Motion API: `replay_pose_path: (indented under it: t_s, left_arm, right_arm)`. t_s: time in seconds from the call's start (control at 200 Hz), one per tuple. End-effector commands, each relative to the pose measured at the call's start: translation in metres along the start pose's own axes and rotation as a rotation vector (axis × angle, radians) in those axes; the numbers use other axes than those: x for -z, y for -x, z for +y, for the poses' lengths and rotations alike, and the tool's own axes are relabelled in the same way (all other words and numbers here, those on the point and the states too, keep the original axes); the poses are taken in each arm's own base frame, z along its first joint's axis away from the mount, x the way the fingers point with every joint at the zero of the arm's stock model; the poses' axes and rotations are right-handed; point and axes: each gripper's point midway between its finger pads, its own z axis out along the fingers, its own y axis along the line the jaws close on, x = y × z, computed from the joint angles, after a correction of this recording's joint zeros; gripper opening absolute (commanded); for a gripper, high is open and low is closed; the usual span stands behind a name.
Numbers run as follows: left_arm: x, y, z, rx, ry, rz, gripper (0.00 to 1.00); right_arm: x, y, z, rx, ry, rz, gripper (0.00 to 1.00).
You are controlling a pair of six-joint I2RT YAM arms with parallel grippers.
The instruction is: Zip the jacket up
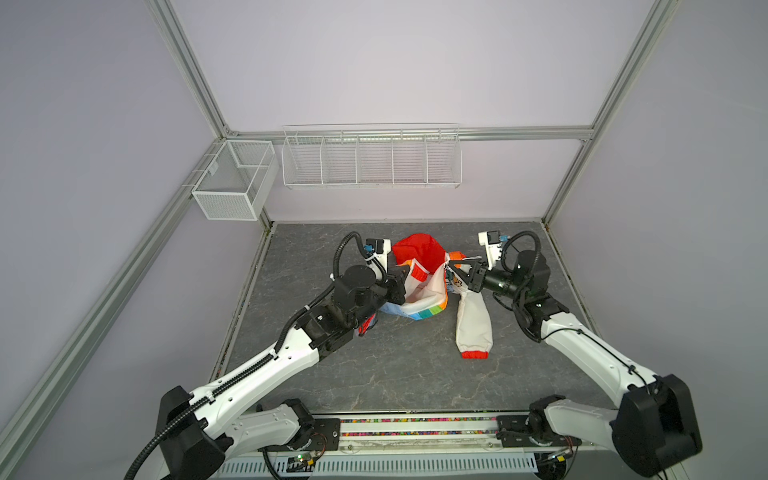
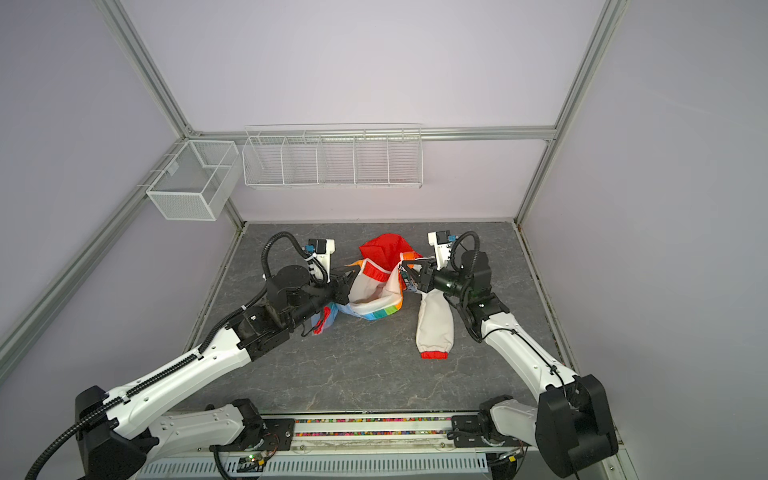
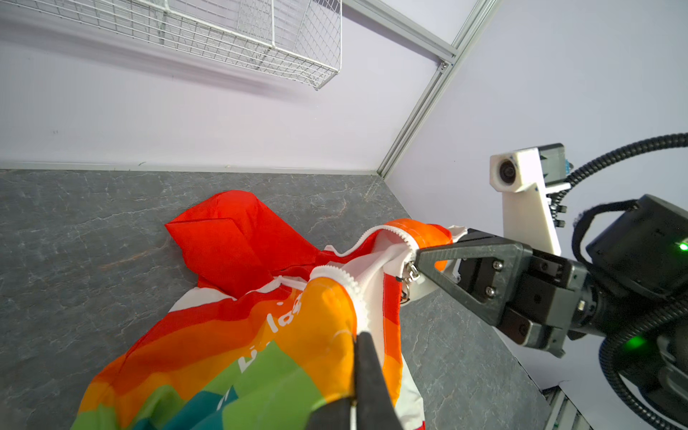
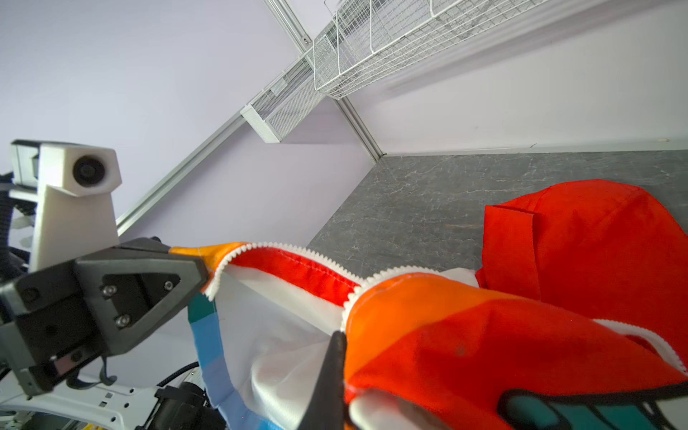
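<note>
jacket (image 1: pixel 424 291), hood (image 1: pixel 417 249) toward back wall (image 1: pixel 374 62), left gripper (image 4: pixel 204 277), right gripper (image 3: pixel 416 262) both clamping it

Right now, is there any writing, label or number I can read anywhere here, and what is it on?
"las": white letters on an orange stripe of the jacket, cut off by a fold.
A second white line lower down: too creased to read.
Nothing else is legible.

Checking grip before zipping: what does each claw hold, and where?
Both hold the jacket by its zipper edges: left claw on the rainbow side, right claw beside the metal pull.
</note>
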Motion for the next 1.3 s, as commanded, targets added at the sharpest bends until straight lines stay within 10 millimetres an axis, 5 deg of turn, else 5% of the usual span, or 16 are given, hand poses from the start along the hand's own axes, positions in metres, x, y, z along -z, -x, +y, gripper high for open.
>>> replay_pose_path:
  t_s: [0.0, 0.21, 0.62, 0.89, 1.295]
  left_arm:
    - [-0.002, 0.003, -0.001, 0.002, -0.016, -0.034, 0.0]
    - [-0.003, -0.002, 0.042, -0.023, 0.194, -0.022, 0.0]
    - [0.029, -0.034, 0.157, 0.089, 0.49, -0.023, 0.0]
    - [0.045, -0.048, 0.192, 0.145, 0.563, -0.034, 0.0]
    - [0.042, -0.049, 0.21, 0.158, 0.586, -0.04, 0.0]
  right_arm:
    - [-0.012, 0.023, 0.027, -0.093, 0.144, 0.022, 0.06]
    - [-0.023, 0.019, 0.026, -0.229, 0.226, 0.127, 0.06]
    - [0.017, 0.023, 0.015, -0.206, 0.126, 0.137, 0.06]
    - [0.024, 0.029, 0.007, -0.245, 0.122, 0.138, 0.06]
    - [0.027, 0.016, 0.012, -0.337, 0.171, 0.209, 0.11]
